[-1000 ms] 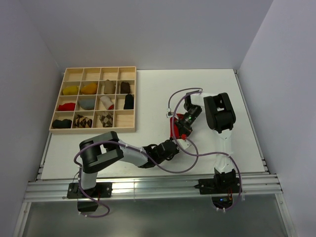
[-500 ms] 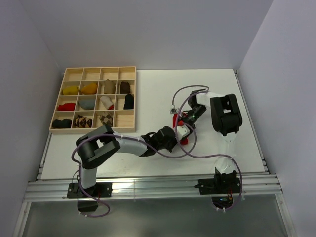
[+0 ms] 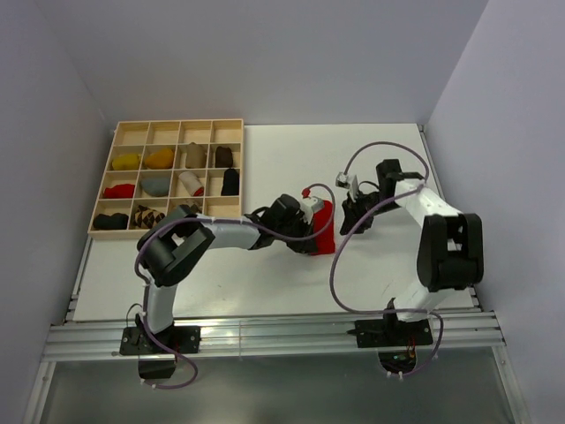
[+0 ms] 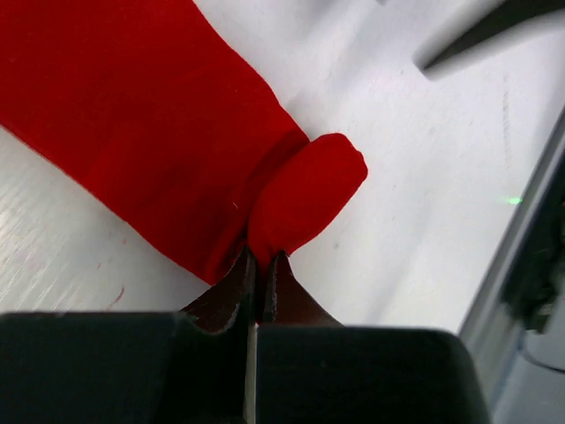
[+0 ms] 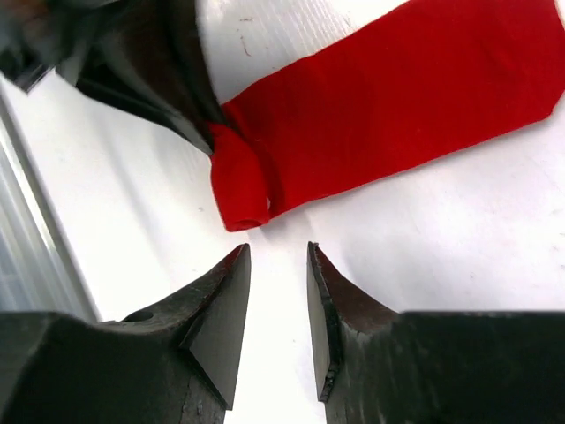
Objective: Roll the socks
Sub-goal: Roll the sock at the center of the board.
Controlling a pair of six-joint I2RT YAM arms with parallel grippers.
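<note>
left gripper (image 4: 262, 263) pinching the rolled end of the red sock (image 4: 141, 124), right gripper (image 5: 277, 265) partly open, empty, just beside it

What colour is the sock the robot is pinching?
The sock is bright red, seen best in the left wrist view.

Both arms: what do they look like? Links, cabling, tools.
Left arm and right arm match: white rounded links, bulky black joint housings, black bases. A thin lilac cable loops loosely off each one. Left tool and right tool: black blocky body, two dark wedge-shaped fingers tapering to thin tips. No markings legible.
</note>
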